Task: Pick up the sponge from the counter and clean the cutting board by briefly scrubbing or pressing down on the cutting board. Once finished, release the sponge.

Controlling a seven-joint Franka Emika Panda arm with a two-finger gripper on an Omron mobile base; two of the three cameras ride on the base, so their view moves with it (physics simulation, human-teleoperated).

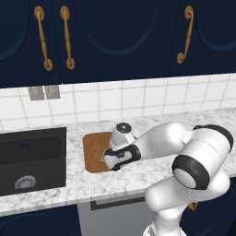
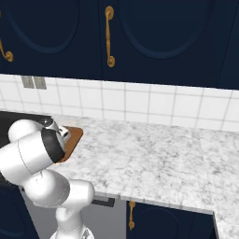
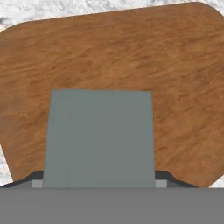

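The brown wooden cutting board (image 1: 94,150) lies on the speckled marble counter (image 1: 55,196), just right of the sink. My gripper (image 1: 109,160) hangs low over the board's near right part, shut on the sponge (image 3: 99,135). In the hand view the sponge's grey-green top sits between the two dark fingertips (image 3: 36,176), with the cutting board (image 3: 131,52) spread behind it. My gripper (image 3: 99,177) points down at the wood. I cannot tell whether the sponge touches the board. From the right base view the cutting board (image 2: 74,137) peeks out behind my arm.
A black sink basin (image 1: 31,159) lies left of the board. The white tiled wall (image 1: 138,97) with two outlets (image 1: 44,92) runs behind, under dark blue cabinets with brass handles (image 1: 68,37). Open counter (image 2: 154,154) stretches to the right.
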